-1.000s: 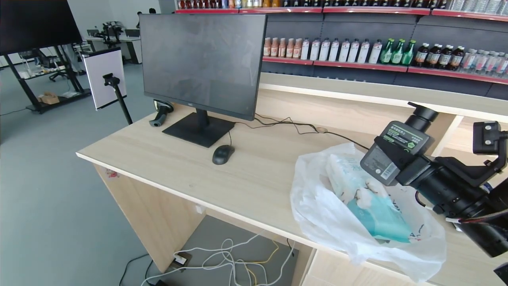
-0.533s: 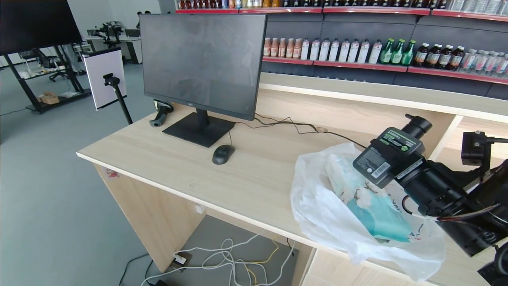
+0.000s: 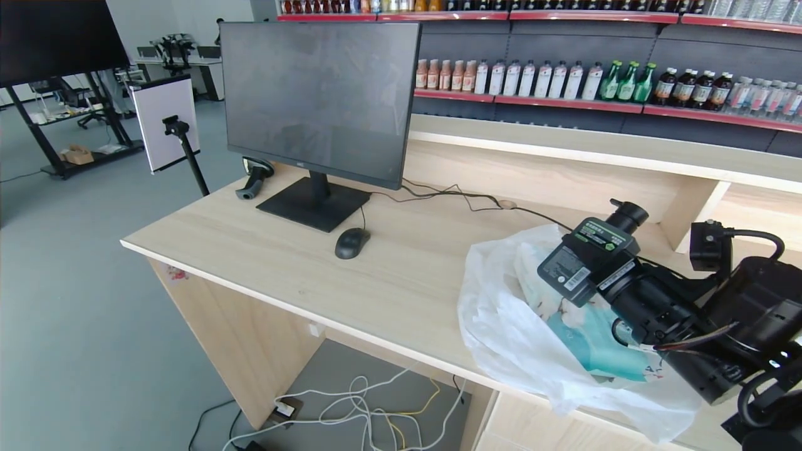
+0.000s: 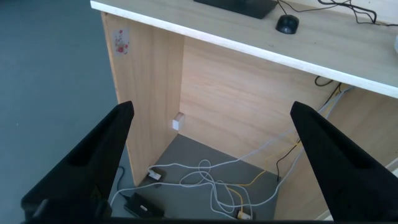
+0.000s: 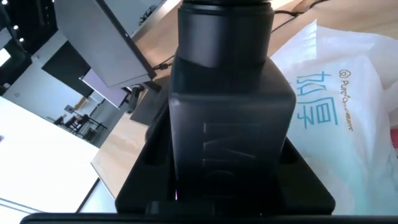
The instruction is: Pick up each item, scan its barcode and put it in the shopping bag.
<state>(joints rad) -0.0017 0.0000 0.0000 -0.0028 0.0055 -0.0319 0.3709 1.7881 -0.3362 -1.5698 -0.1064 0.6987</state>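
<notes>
Bottle [image 3: 583,262]: dark, black cap, green label | right tool [image 3: 613,274] clamps it | left tool [image 4: 211,112] spread, empty

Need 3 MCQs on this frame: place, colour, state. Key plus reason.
1. Where is the mouse?
A. On the desk, before the monitor stand.
B. On a chair.
C. In a drawer.

2. What colour is the pack in the shopping bag?
A. Red.
B. Teal.
C. Yellow.

3. The right gripper is:
A. open, empty.
B. shut on the dark bottle.
C. shut on the mouse.

1A: lies by the stand's foot.
2B: teal shows in the bag's mouth.
3B: bottle clamped above the bag.
</notes>
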